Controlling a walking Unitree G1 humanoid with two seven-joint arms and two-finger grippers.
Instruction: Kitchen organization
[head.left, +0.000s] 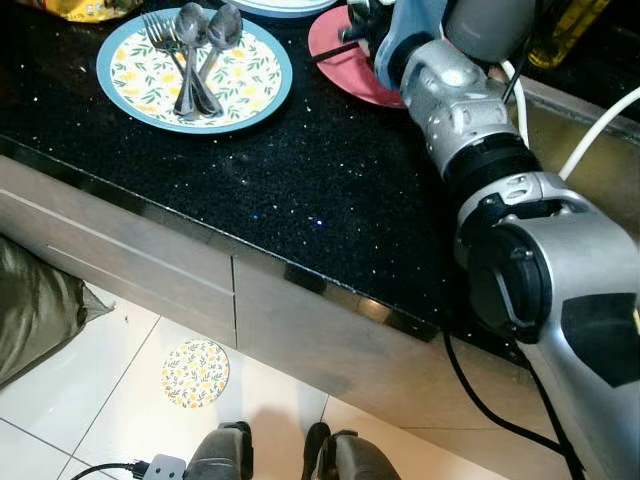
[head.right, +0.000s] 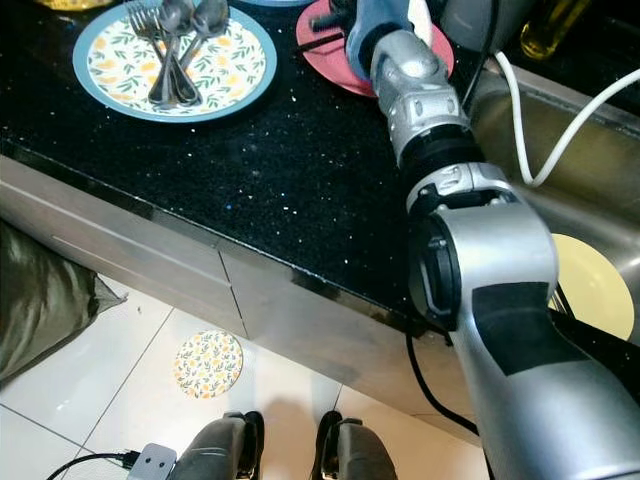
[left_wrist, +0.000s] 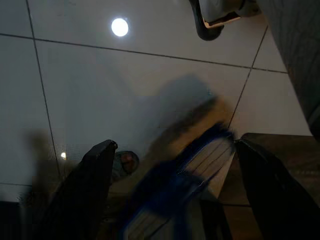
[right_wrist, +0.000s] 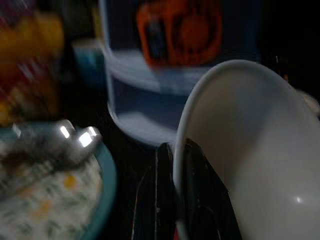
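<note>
Two arms, one working. My right gripper (right_wrist: 172, 195) is at the far edge of the black speckled countertop (head.left: 330, 190), fingers pinched on the rim of a white cup (right_wrist: 250, 150): one finger inside the wall, one outside. A rim pinch suits it. From the head cameras the cup is masked by my own forearm, above the red plate (head.left: 345, 60).

To the left on the counter: a blue-rimmed floral plate (head.left: 250, 85) carrying spoons and a fork (head.left: 195, 55), handles bunched together (gathered for one trip, I judge). Behind the cup, in the right wrist view, a blue-and-white container with an orange label (right_wrist: 165, 60), blurred.

Right of the counter lies the sink (head.right: 520, 150), with a yellow plate (head.right: 595, 285) down in it and a white hose (head.right: 560, 140) across its edge.

My left gripper (left_wrist: 175, 170) hangs idle low by the cabinet, fingers spread wide, empty, over pale floor tiles (left_wrist: 125, 90). A small floral disc (head.left: 195, 372) lies on the floor by my feet, possibly a coaster.
</note>
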